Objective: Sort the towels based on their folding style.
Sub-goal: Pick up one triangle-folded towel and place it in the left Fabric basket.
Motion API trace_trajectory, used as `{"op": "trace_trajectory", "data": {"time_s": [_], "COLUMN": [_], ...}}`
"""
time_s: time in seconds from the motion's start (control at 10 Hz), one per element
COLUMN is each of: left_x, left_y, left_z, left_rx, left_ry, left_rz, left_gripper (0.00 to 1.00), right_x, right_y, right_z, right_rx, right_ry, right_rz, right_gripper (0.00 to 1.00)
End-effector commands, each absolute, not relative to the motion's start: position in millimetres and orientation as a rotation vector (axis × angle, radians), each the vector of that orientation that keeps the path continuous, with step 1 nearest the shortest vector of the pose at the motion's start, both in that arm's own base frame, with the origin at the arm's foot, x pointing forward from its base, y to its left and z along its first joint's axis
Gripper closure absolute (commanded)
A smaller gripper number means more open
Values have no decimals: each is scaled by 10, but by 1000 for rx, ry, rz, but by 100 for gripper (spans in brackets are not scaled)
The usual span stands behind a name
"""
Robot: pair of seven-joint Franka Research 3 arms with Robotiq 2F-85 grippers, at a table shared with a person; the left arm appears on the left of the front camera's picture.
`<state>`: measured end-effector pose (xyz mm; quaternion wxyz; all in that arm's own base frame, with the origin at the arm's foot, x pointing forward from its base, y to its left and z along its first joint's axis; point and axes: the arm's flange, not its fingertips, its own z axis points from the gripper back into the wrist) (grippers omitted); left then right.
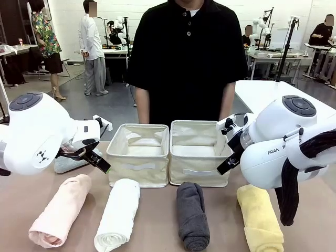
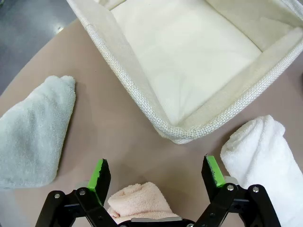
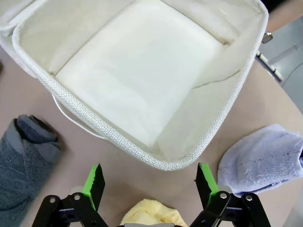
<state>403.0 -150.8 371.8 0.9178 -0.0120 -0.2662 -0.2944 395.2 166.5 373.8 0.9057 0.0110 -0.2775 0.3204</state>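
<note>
Wide, empty left gripper (image 2: 156,174) above pink towel (image 2: 139,201) at table's (image 1: 157,220) near edge. Wide, empty right gripper (image 3: 149,178) above yellow towel (image 3: 154,215).

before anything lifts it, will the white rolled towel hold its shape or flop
Likely to sag: the white rolled towel is soft terry with nothing tying it. Gripped at one end, it may unwind, as its spiral end looks loose. Pushed sideways, it could roll, being a cylinder on the table.
</note>
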Motion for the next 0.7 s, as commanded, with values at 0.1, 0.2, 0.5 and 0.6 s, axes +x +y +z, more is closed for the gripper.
{"op": "trace_trajectory", "data": {"time_s": [0.1, 0.2, 0.5, 0.6], "left_x": [4031, 4030, 4050, 4012], "left_y": [-1506, -1508, -1591, -1603], "left_z": [3718, 3718, 5379, 5749], "left_rx": [-25, -25, 37, 41], "left_ry": [-548, -547, -577, -589], "left_rz": [-605, -605, -582, -576], "left_gripper": [0, 0, 0, 0], "right_x": [3951, 3952, 3584, 3485], "right_y": [1666, 1665, 2005, 2028], "right_z": [3738, 3738, 5523, 6063], "right_rx": [23, 23, -42, -41], "right_ry": [-573, -573, -708, -723], "right_rz": [662, 662, 599, 560], "right_gripper": [0, 0, 0, 0]}}
